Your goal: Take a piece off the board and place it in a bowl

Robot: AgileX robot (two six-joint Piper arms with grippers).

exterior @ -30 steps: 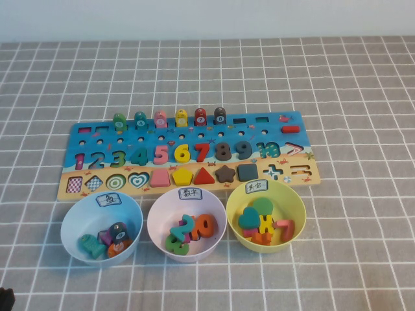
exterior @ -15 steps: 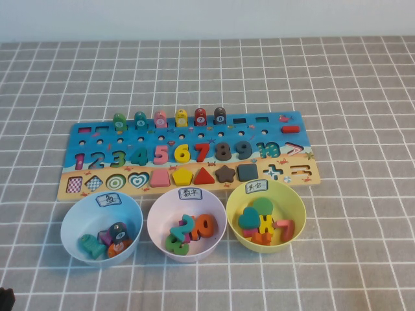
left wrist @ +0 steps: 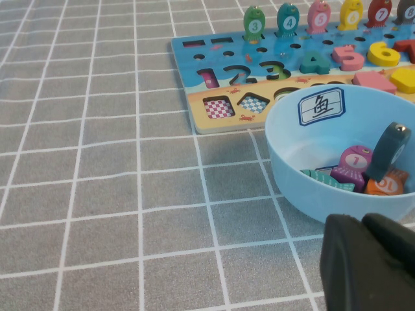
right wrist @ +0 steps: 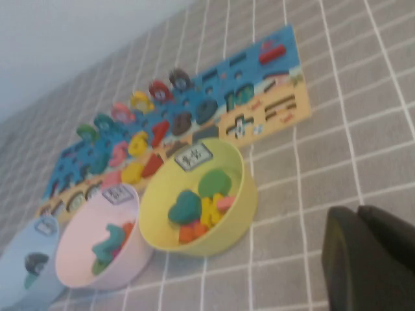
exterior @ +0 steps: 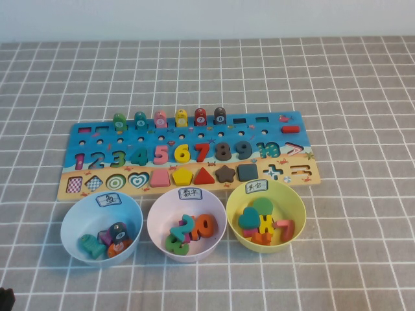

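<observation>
The board (exterior: 188,155) lies across the counter (exterior: 363,84), with the piece (exterior: 290,129) in its far right corner. Three bowls stand in a row just before it: the bowl (exterior: 266,215) rightmost, the middle bowl (exterior: 187,223) beside it, the left bowl (exterior: 101,228) leftmost.

Grey cloth with white grid lines (exterior: 363,78) covers the table across the whole frame; pale wall along the top edge. Lower left: light blue bowl (exterior: 72,227), white label at its rim, holding fish-shaped pieces (exterior: 107,241). Lower centre, just beside it: pale lilac bowl (exterior: 159,223), labelled, holding coloured numbers (exterior: 188,232).
</observation>
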